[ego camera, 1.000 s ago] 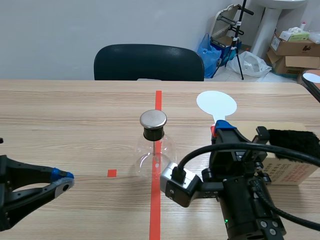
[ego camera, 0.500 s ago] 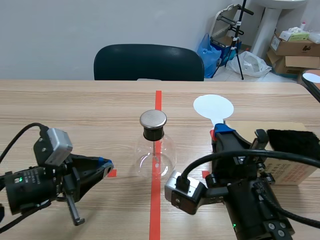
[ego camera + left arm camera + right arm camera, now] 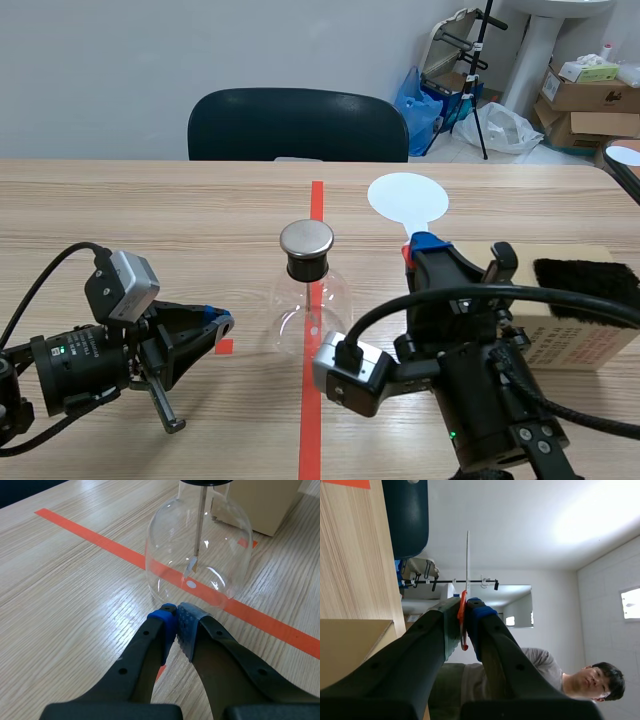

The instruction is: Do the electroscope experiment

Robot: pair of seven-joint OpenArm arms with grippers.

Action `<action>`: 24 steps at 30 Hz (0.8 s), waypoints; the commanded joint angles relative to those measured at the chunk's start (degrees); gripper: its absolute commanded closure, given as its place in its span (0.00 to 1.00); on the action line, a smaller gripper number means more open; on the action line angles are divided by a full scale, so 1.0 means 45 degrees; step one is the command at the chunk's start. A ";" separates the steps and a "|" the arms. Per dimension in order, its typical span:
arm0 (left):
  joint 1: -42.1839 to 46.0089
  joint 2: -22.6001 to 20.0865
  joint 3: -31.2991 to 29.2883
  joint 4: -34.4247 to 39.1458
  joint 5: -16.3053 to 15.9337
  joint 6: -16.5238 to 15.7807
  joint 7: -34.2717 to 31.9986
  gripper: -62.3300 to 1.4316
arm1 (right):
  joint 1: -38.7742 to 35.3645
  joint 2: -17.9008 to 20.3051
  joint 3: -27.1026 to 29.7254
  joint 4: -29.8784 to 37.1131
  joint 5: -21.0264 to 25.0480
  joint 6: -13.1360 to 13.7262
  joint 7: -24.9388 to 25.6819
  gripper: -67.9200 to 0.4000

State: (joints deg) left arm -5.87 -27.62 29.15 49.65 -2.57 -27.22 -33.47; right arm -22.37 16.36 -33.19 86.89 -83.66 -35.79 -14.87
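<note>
We pinch the white disc (image 3: 407,200) in the right gripper (image 3: 418,248), raised near the electroscope (image 3: 310,300), likely to charge its cap. Left gripper (image 3: 176,619) sits closed, empty, beside it.

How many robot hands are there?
2: the left hand, shut on nothing, sits by the glass flask; the right hand holds up the white round paddle.

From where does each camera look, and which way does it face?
Scene view: between the arms, facing across the table; both arms, flask and white paddle show.
Left wrist view: on the left arm, looking down past the shut left end effector at the flask.
Right wrist view: on the right arm, turned sideways, looking past the right end effector, shut on the white paddle.
Shared: scene and left wrist views show the flask.
</note>
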 commanded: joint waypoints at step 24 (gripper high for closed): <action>0.0034 0.0277 -0.0024 0.0345 0.0486 -0.0087 -0.0219 0.93 | 0.0097 0.0068 0.0029 0.0180 -0.0009 0.0257 -0.0243 0.98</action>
State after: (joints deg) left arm -5.56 -26.35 29.12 49.87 0.23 -27.44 -33.47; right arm -22.57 16.36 -33.17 86.89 -83.66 -34.00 -15.51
